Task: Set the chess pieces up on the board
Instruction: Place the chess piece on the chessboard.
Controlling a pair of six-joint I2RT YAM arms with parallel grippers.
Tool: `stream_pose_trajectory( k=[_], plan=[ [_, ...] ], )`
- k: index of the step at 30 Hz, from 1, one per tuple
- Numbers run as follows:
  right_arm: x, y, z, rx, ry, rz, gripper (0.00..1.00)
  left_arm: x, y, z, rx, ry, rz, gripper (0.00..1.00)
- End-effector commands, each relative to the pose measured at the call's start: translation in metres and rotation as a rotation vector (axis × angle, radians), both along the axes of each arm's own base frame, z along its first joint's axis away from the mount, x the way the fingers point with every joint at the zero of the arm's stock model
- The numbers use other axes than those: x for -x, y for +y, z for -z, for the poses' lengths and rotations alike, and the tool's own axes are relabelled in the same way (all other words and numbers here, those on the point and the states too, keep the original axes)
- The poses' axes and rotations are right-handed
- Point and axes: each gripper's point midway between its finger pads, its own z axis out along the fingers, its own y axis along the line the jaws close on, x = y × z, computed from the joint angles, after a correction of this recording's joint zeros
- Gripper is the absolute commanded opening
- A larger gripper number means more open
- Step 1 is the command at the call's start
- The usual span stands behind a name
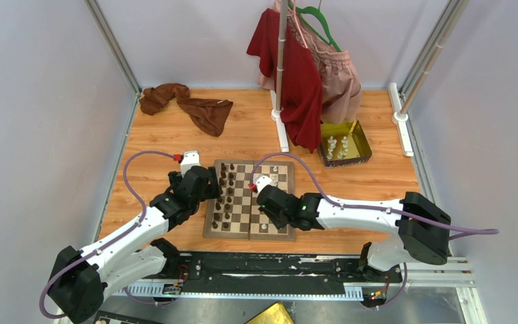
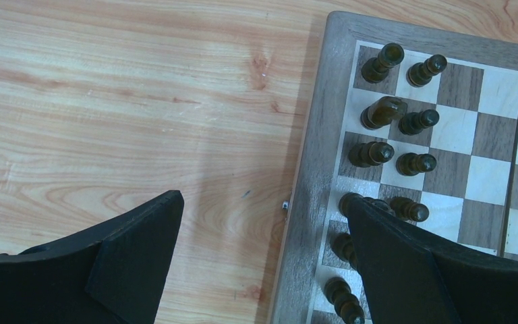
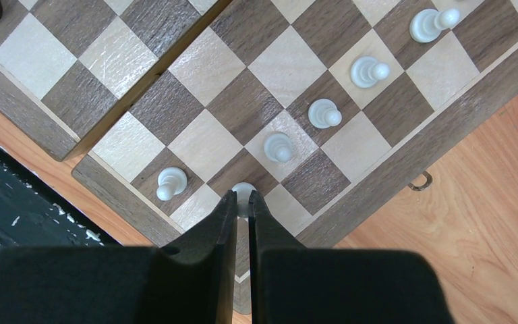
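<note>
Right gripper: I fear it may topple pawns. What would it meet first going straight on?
The white chess piece between its jaws, apparently gripped; past that, the board beneath it. Depth is unclear.

Left tool (image 2: 263,202) agape, right tool (image 3: 243,197) narrowly pinched.
</note>
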Motion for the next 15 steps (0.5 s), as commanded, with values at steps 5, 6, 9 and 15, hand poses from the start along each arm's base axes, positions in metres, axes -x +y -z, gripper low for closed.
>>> stream_pose_trajectory(
  k=[5,6,9,15],
  plan=[
    [0.0001,0.0026,0.0005,-0.028,0.021,0.008,0.0,-0.0048,-0.0037,-0.004,0.018,-0.026,-0.01,1.0],
    [0.0002,0.0027,0.0018,-0.025,0.023,0.007,0.0,-0.0044,-0.0037,-0.0034,0.018,-0.025,-0.009,1.0],
    [0.001,0.0027,0.0047,-0.019,0.028,0.007,0.0,-0.0039,-0.0035,-0.0028,0.017,-0.024,-0.009,1.0],
    [0.0004,0.0019,0.0075,-0.013,0.027,0.008,0.07,-0.0032,-0.003,-0.0011,0.017,-0.022,-0.01,1.0]
  ],
)
